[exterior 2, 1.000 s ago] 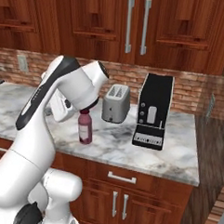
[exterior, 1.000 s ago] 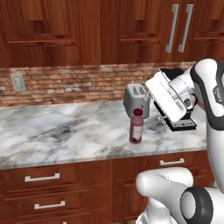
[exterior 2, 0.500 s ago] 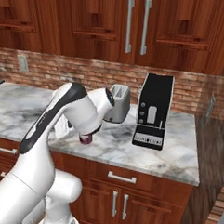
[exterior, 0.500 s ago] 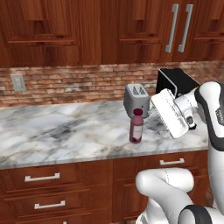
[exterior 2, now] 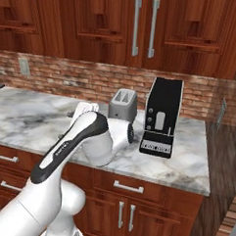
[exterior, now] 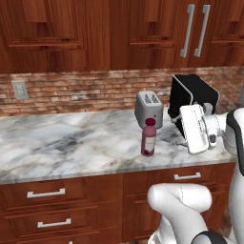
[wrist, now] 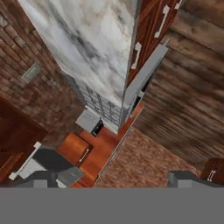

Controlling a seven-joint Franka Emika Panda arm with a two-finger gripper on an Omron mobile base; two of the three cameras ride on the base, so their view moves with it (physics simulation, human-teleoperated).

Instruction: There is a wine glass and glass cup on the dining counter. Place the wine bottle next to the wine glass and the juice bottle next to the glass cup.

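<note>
The juice bottle (exterior: 148, 138), pink-purple with a dark maroon cap and a white label, stands upright on the marble worktop (exterior: 71, 140) near its front edge. My white hand (exterior: 198, 129) hovers to the right of it at about bottle height, apart from it. In the hand view my gripper (wrist: 114, 179) is open, its dark fingertips (wrist: 43, 178) wide apart with nothing between them, looking along the worktop's edge at the floor. In the right base view my arm (exterior 2: 89, 138) covers the bottle. The wine bottle, wine glass, glass cup and dining counter are out of view.
A silver toaster (exterior: 148, 108) stands just behind the bottle, and a black coffee machine (exterior: 190, 100) is to its right against the brick wall. Wooden drawers (exterior: 47, 193) run below the worktop and wall cabinets hang above it.
My hand has come down and to the right, from above the bottle's cap to beside it near the worktop's front edge. The bottle has not moved.
</note>
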